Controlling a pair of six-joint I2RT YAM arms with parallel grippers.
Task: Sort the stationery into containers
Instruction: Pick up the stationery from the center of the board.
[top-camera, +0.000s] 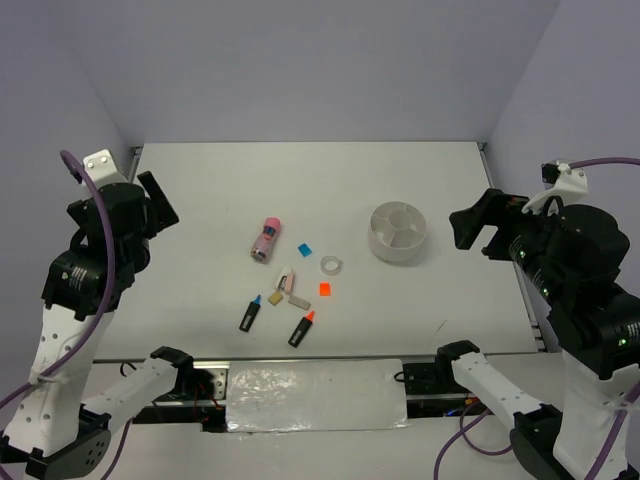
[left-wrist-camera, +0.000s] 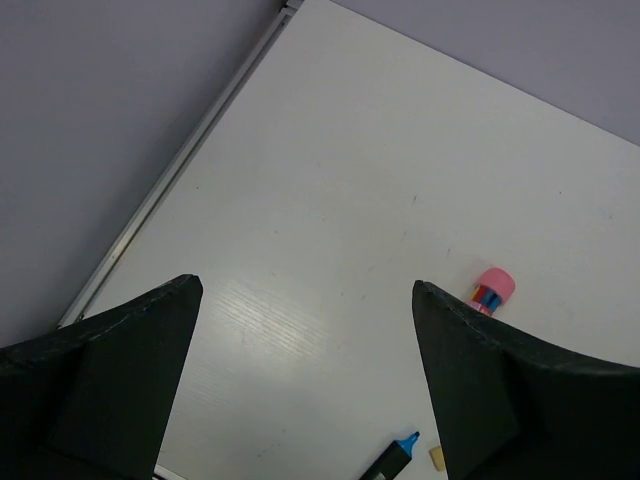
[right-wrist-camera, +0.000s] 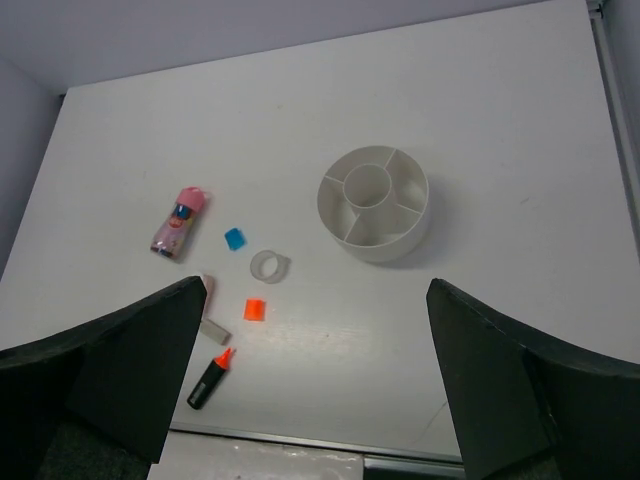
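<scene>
You have a white table (top-camera: 200, 190) boxed in by pale lilac walls. Both claws are released and hold nothing. The left gripper (left-wrist-camera: 305, 288) hangs over the table's left side, and the right gripper (right-wrist-camera: 317, 288) hangs beside the one white tub (top-camera: 398, 232), right of centre. One pink cylinder (top-camera: 266, 238) lies mid-table, its length running near to far with the cap toward the far wall. Of the two markers, the blue-tipped marker (top-camera: 249, 313) and the orange-tipped marker (top-camera: 301, 329) both point far and slightly right. One tape ring (top-camera: 331, 265) lies between them and the tub.

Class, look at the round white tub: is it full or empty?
Empty. In the right wrist view, every compartment of the white tub shows only bare floor.
</scene>
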